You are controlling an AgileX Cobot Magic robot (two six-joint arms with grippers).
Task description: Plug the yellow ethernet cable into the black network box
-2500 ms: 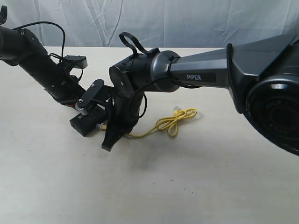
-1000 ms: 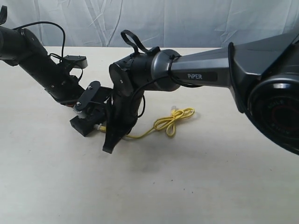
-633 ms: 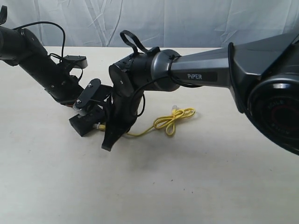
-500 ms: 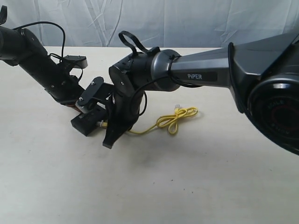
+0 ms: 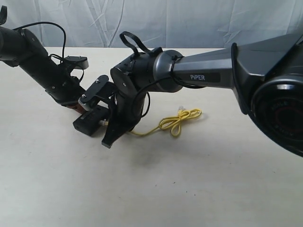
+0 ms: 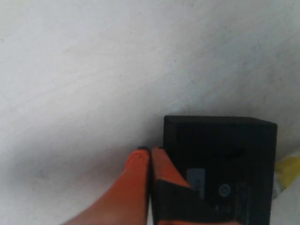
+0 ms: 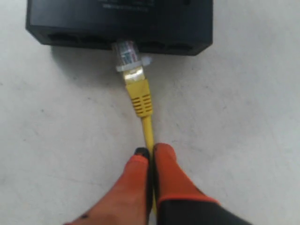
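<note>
Holds the yellow cable (image 7: pixel 139 96) in tightly closed right jaws, just behind the clear plug (image 7: pixel 126 54) — plug tip at a port of the black box (image 7: pixel 164 18). Rests closed left jaws against the box edge, gripping nothing. Has the cable's knot lying on the worktop (image 5: pixel 189 179), at 3 o'clock from the box.

The pale cream table (image 5: pixel 189 184), matte and faintly scuffed, carries 2 things. The black network box (image 5: pixel 87 124) lies flat on it toward the left of the exterior view. The yellow ethernet cable (image 5: pixel 174 124) trails to the box's right, its middle looped in a bow-like knot. 1 clear plug lies free beyond the knot, and the other meets a port in the box's side.
</note>
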